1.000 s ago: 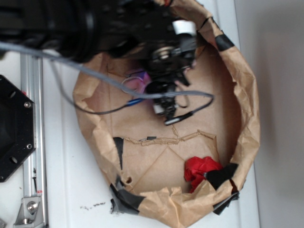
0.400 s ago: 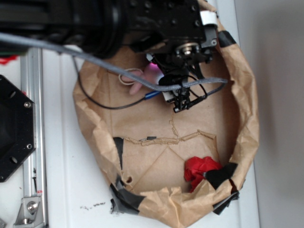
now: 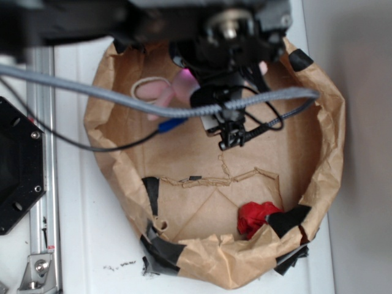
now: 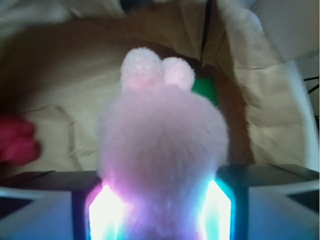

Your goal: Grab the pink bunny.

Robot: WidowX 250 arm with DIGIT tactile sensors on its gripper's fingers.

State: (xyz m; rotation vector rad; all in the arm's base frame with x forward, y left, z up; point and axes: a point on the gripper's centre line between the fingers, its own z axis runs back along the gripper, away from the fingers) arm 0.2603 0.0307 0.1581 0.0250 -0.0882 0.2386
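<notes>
The pink bunny [image 4: 162, 145] fills the middle of the wrist view, pale and fluffy, with two rounded tips on top. My gripper [image 4: 160, 202] is shut on its lower body, and the glowing fingers [image 4: 106, 212] press in from both sides. From outside, the bunny [image 3: 160, 93] sticks out to the left of the gripper [image 3: 187, 84] with its cream cord loop [image 3: 142, 84] showing. It is at the back of the brown paper basin [image 3: 327, 141]. The black arm hides most of the gripper there.
A red cloth lump [image 3: 256, 217] lies at the basin's front right, and it shows at the left edge of the wrist view [image 4: 17, 140]. A green block [image 4: 204, 91] peeks out behind the bunny. Crumpled paper walls ring the basin. A metal rail [image 3: 41, 184] runs along the left.
The arm has risen straight up and looms larger. The bunny has gone with it, and its ears and cord loop now show more to the left.
</notes>
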